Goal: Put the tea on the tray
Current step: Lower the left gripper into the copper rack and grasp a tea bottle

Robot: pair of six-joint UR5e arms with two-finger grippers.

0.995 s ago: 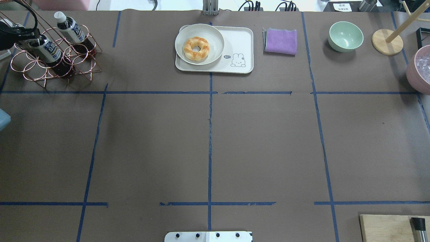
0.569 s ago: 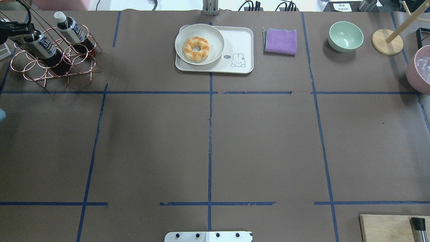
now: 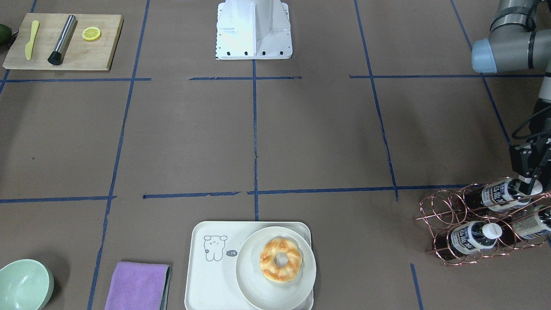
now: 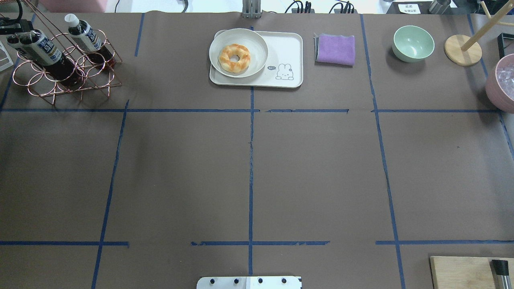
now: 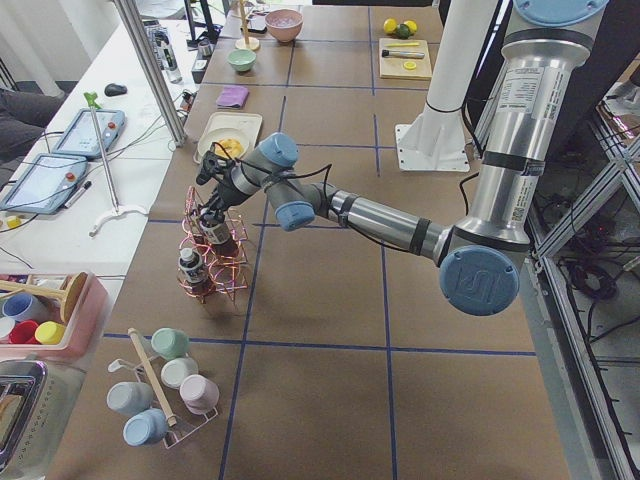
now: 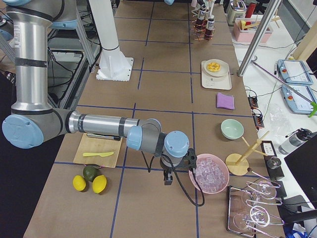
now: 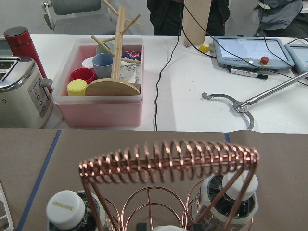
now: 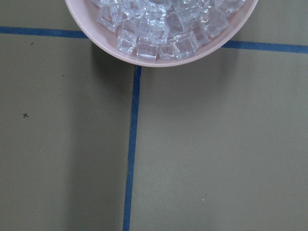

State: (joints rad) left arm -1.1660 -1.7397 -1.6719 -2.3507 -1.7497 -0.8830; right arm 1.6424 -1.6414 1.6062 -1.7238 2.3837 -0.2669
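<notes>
The tea bottle (image 4: 40, 47) lies slanted in the copper wire rack (image 4: 92, 80) at the table's far left corner, partly drawn out of its ring. My left gripper (image 4: 13, 37) is shut on its white cap, as the front-facing view (image 3: 530, 183) also shows. Two more bottles (image 3: 469, 237) lie in the rack. The off-white tray (image 4: 287, 48) stands at the far middle, with a white plate (image 4: 257, 40) holding a doughnut (image 4: 234, 58) on its left part. My right gripper (image 6: 167, 181) hangs beside the pink ice bowl; it is open.
A purple cloth (image 4: 335, 49), a green bowl (image 4: 413, 43) and a wooden stand base (image 4: 462, 49) lie right of the tray. A pink bowl of ice (image 4: 502, 82) is at the right edge. A cutting board (image 3: 62, 41) is near the robot's right.
My left gripper has pulled the tea bottle partly up out of its rack ring, toward the far left. The other bottles and the tray have not moved.
</notes>
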